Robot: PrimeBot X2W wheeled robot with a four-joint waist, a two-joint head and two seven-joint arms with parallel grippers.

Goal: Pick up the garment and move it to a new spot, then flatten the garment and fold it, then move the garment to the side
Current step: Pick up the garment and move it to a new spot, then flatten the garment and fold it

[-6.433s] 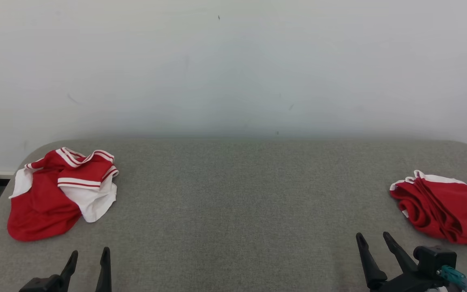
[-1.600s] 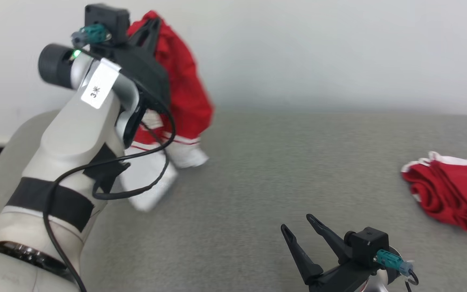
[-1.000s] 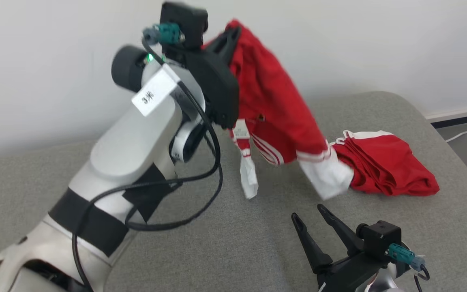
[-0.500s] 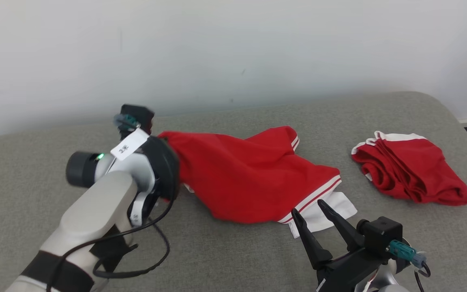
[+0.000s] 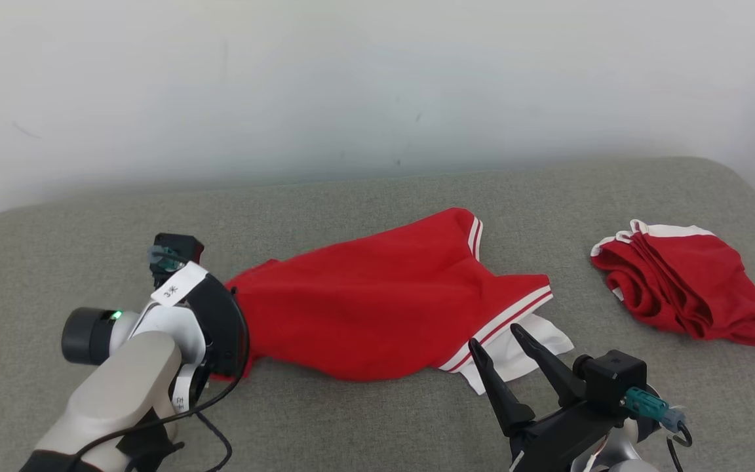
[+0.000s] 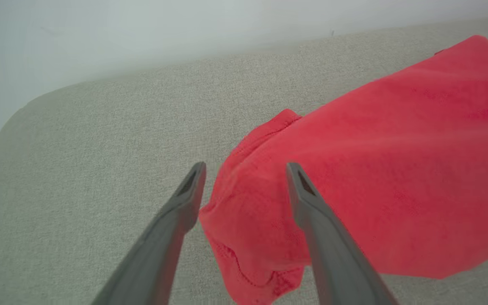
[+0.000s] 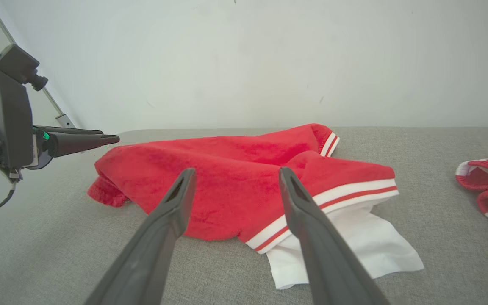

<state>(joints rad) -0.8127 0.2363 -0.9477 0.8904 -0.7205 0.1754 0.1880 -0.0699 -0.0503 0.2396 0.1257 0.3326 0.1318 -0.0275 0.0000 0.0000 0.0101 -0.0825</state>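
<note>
Sprawling garment [image 5: 377, 301] on grey fabric surface [image 5: 351, 419], white wall [image 5: 377, 78] behind

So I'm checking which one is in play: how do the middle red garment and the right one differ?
The middle garment lies spread out; the right garment is bunched into folds. The middle garment covers more area and shows a white panel; the right garment shows only white edging. Both are red, on a grey cushion.
</note>
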